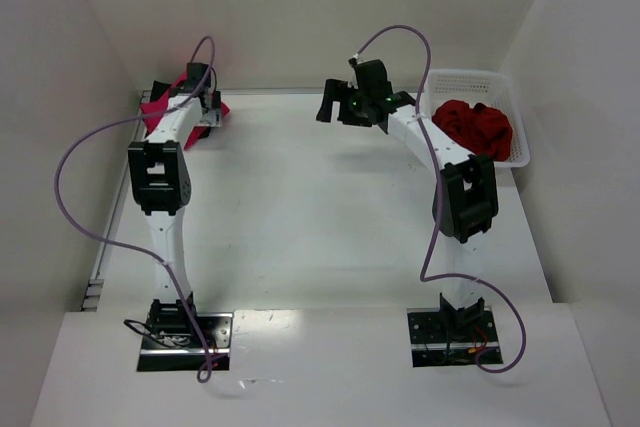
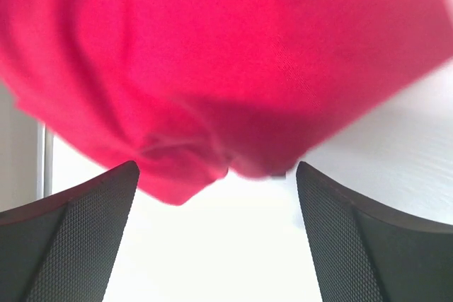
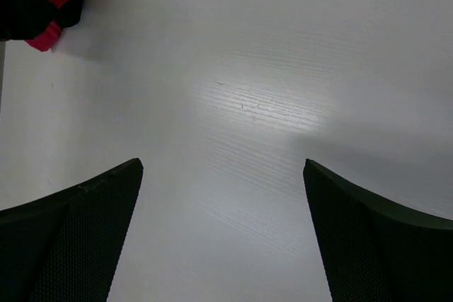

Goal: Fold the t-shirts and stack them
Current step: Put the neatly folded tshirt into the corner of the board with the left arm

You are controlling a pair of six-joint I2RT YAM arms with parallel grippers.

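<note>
At the far left corner of the worktop [image 1: 300, 207], the crimson-pink t-shirt [image 2: 226, 54] lies bunched before the left jaws, spread wide and empty. The right jaws hang released; darker red t-shirts [image 1: 478, 127] wait in the basket [image 1: 470, 75]. Pickup seems in hand: next, close on the pink edge.

My two arms match – the left arm [image 1: 166, 232] and the right arm [image 1: 428, 137] are white tubes with chunky black joint housings. A purple cable [image 1: 58, 179] loops along each. Dark base plates [image 1: 215, 339] carry them. Small green lights [image 1: 356, 103] glow at the right wrist. The jaws are matt black, finely stippled inside.
</note>
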